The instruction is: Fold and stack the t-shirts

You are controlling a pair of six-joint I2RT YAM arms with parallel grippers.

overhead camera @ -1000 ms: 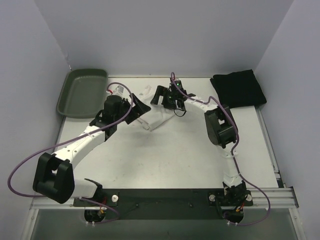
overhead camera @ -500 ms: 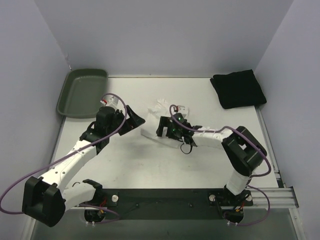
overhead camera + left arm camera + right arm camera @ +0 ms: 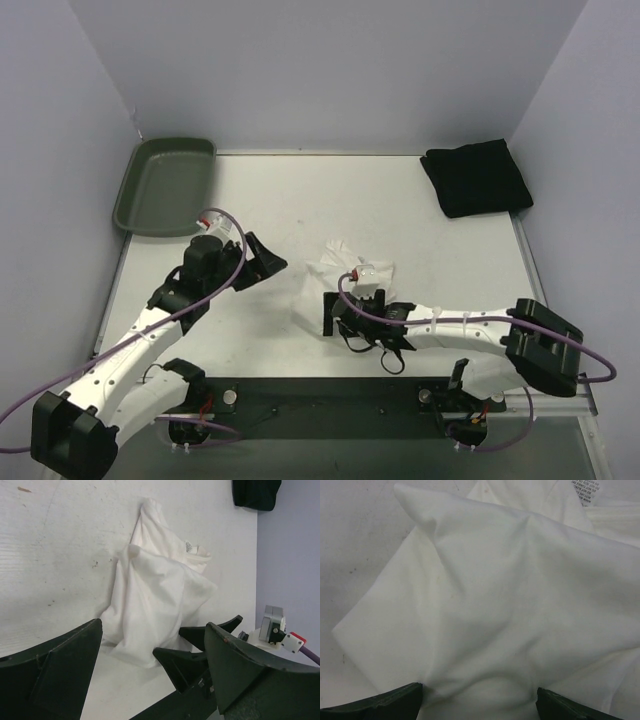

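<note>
Your left end effector (image 3: 268,257) is open, near the white t-shirt (image 3: 345,263) on the table (image 3: 420,250). Your right end effector (image 3: 480,702) is open too, close up to it.

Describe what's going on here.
Two robot arms are working on a crumpled white cloth t-shirt in the middle of the table. The right gripper is open at its near edge, the left gripper open to its left; neither grips it. A folded black cloth t-shirt lies far right, a dark green plastic tray far left.
</note>
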